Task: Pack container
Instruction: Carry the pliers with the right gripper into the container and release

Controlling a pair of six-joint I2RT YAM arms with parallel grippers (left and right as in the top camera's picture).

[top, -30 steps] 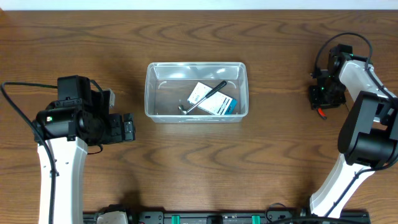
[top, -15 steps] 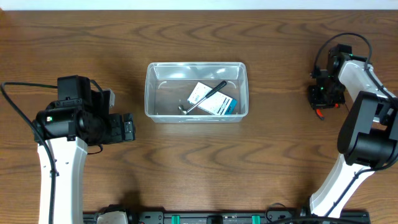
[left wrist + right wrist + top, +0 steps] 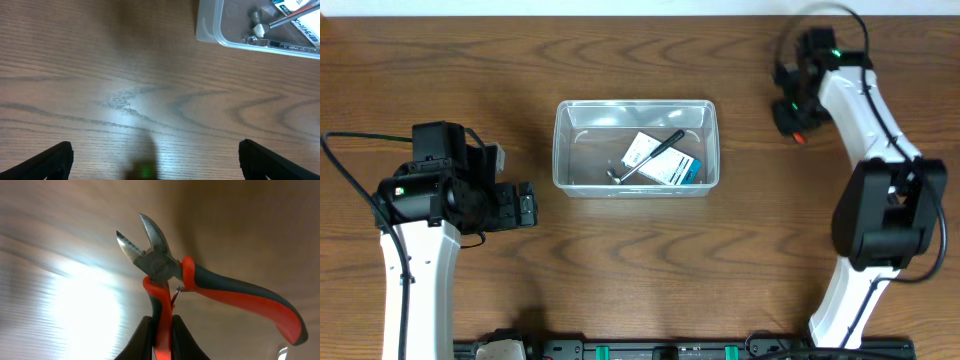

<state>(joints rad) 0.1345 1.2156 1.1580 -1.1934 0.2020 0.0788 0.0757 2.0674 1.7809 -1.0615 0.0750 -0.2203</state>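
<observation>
The worktop [image 3: 620, 270] is brown wood with wavy grain and a soft shine. The container [image 3: 558, 150] is clear, smooth plastic. Inside it, a tool [image 3: 618, 175] has a shiny metal head at its 7 o'clock end. The pliers [image 3: 156, 262] have dull grey metal blades and smooth red and dark grey grips.

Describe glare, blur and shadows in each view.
Right wrist: red-and-grey side cutters sharp, brown wooden table behind streaked with blur, white glare at left. Left wrist: soft sheen mid-table, dim top edge. Overhead: evenly lit, sharp except the motion-blurred right arm and gripper; clear plastic rectangular container casts little shadow.
</observation>
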